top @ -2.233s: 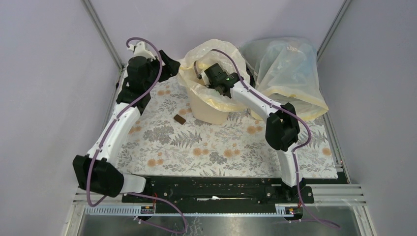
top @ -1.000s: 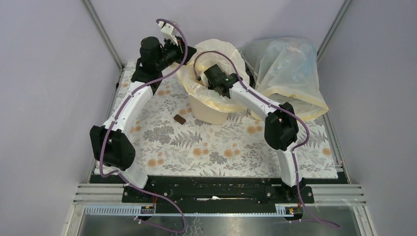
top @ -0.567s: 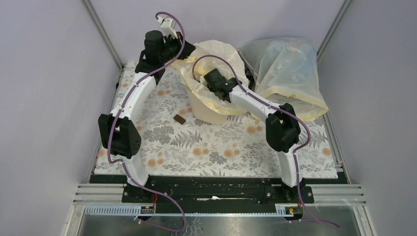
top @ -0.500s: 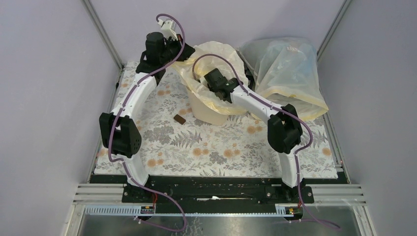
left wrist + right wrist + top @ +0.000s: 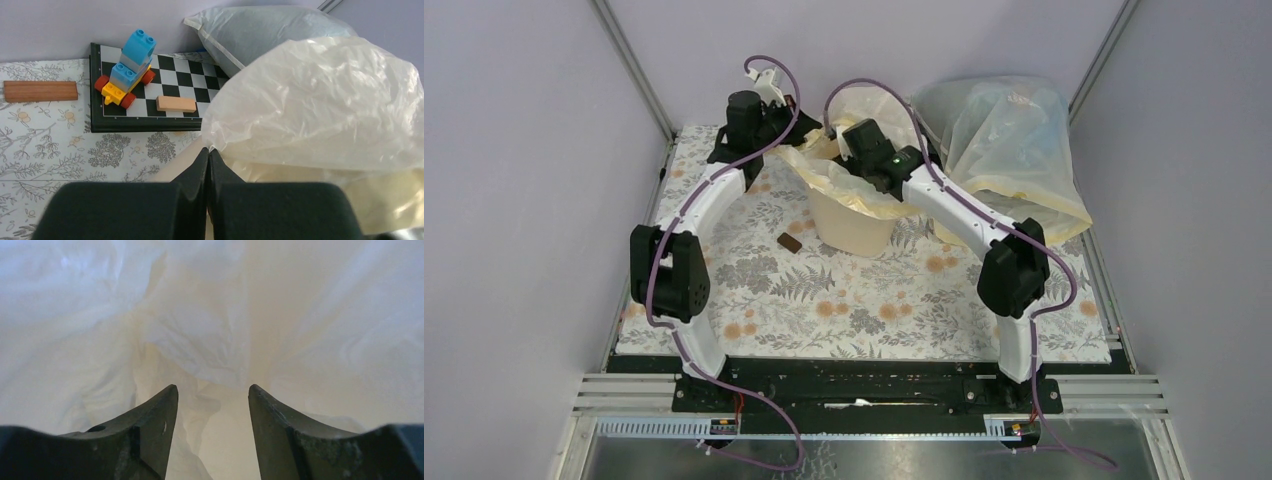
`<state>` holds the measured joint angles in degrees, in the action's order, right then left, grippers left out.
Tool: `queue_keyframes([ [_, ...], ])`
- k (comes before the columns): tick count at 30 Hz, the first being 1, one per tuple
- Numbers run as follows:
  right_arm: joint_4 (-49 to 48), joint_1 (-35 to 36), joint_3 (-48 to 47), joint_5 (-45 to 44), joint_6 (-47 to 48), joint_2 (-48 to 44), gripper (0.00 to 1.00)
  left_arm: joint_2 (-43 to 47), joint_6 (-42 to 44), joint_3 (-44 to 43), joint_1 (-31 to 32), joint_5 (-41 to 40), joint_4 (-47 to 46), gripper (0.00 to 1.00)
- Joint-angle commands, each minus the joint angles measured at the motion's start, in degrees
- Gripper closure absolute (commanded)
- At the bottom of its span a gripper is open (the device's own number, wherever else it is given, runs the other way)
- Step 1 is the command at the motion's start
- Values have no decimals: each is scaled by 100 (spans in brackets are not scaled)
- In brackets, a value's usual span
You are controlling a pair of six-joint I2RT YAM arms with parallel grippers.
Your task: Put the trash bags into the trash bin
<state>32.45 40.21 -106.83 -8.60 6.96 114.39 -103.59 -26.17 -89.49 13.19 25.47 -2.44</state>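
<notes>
The cream-beige trash bin point(image 5: 852, 228) stands at the back middle of the floral cloth. A crinkly cream-yellow trash bag point(image 5: 856, 186) lies over and inside its mouth. My left gripper point(image 5: 810, 140) is at the bag's left rim. In the left wrist view its fingertips point(image 5: 208, 151) are shut on the edge of the bag point(image 5: 320, 100), just above the bin's rim point(image 5: 172, 169). My right gripper point(image 5: 850, 146) is inside the bin's mouth. In the right wrist view it point(image 5: 212, 390) stands open, with bag film point(image 5: 200, 330) all around and nothing pinched.
A bigger whitish-clear sack point(image 5: 1014, 140) bulges at the back right, touching the bin. A small brown block point(image 5: 789, 241) lies left of the bin. Behind the bin lie a chessboard point(image 5: 150, 107), a brick toy car point(image 5: 127, 75) and wooden blocks point(image 5: 40, 91).
The left arm swung in to the bag's left rim and its gripper closed on the edge. The right gripper rose inside the bin and opened wider.
</notes>
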Motion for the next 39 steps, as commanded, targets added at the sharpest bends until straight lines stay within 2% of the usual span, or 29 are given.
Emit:
queue_keyframes([
  [1,24,53,-744,-239,-890,89,39,432,-314,427,-19,304,-675,100],
  [4,98,50,-937,-11,-1218,134,36,526,-347,508,-23,292,-725,100],
  [7,96,54,-1024,135,-1480,59,28,575,-317,572,-25,255,-697,100],
  [9,57,56,-1035,205,-1626,-21,27,588,-297,629,-12,182,-697,100],
  [17,-814,43,-284,262,-2008,-770,24,656,-210,844,16,-174,-724,100],
  [20,-1008,29,-164,71,-2503,-934,20,669,-204,866,21,-222,-731,100],
  [25,-1501,23,251,-49,-2855,-1212,20,681,-191,961,62,-280,-789,100],
  [31,-2894,-19,1543,57,-3191,-2107,21,717,-72,1058,68,-474,-749,100],
  [35,-5013,-64,3069,358,-3698,-2726,19,695,-71,1091,77,-503,-776,100],
  [39,-5867,-267,3367,1173,-4387,-2684,18,653,-43,1081,115,-542,-780,100],
])
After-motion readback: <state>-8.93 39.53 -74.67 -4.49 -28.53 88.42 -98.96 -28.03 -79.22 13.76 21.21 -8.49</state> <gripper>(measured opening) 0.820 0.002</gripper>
